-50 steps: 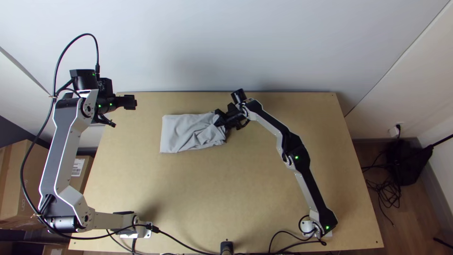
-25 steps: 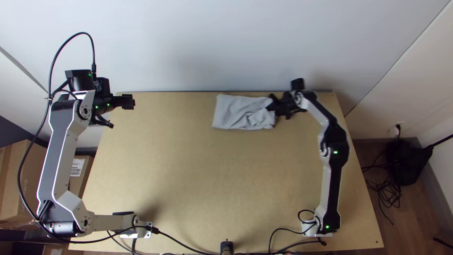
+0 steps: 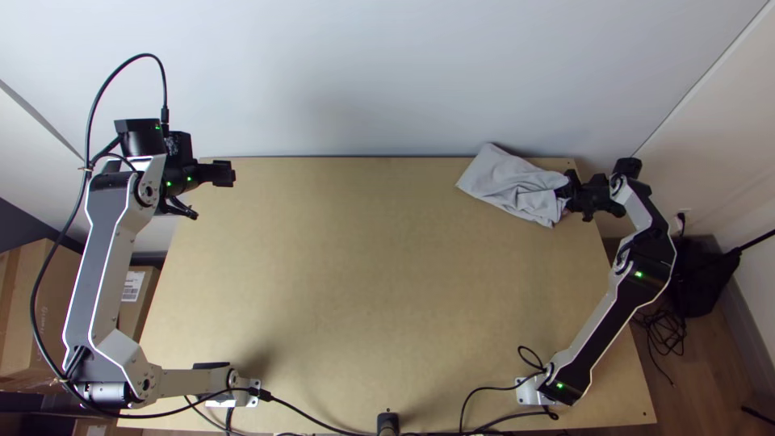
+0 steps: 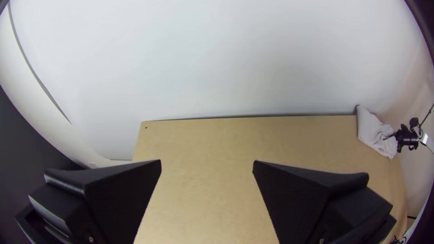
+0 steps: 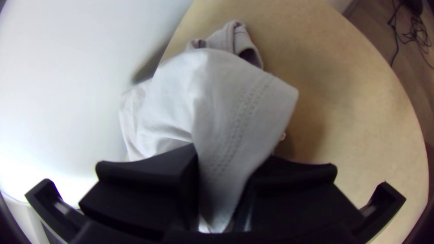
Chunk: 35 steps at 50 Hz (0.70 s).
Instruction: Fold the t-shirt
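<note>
One t-shirt [image 3: 507, 181] slants lengthwise, rightward and nearer, into the right pincer [image 3: 568, 194].

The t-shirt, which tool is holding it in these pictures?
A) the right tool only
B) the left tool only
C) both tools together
A: the right tool has a part of the t-shirt pinched between its fingers, while the left tool is open, well away from the cloth.

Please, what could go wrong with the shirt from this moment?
One corner of the shirt is close to the wall at the table's far edge, so it might catch there. The right gripper pinches only one end, so the folds could slip open. The left gripper is open near the opposite side, perhaps too far to help.
</note>
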{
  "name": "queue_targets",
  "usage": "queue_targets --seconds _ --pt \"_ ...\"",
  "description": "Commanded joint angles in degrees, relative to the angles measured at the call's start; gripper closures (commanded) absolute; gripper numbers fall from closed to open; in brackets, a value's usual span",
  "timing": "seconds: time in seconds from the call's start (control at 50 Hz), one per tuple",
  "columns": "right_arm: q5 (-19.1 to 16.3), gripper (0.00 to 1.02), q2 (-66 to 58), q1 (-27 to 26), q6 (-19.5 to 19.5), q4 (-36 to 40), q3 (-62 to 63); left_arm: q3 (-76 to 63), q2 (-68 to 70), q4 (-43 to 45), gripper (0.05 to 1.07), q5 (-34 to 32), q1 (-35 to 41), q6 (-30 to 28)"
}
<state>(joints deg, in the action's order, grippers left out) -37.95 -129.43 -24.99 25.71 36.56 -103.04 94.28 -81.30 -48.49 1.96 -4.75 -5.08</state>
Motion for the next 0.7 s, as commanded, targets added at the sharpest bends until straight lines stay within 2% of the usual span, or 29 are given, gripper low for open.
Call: queue_targets --seconds 0.0,0.02,0.24,0.52,0.68 --pt "0.2 0.08 1.7 -0.4 -4.7 1.7 1.4 2.2 0.7 0.1 0.1 0.0 0.9 0.9" --pt "0.2 0.03 1.8 -0.6 -5.9 2.5 1.4 2.3 0.7 0.1 0.1 0.0 1.0 1.0" --pt "1.0 0.03 7.3 -0.7 -15.3 2.7 6.8 2.1 1.1 0.1 0.1 0.0 0.9 1.0" --pt "11.9 0.03 17.6 1.4 -31.5 -1.0 18.8 2.2 1.7 0.0 0.1 0.0 0.8 1.1" --pt "18.9 0.03 22.8 1.6 -41.4 -7.1 27.6 2.3 1.9 0.0 0.1 0.0 0.6 1.1"
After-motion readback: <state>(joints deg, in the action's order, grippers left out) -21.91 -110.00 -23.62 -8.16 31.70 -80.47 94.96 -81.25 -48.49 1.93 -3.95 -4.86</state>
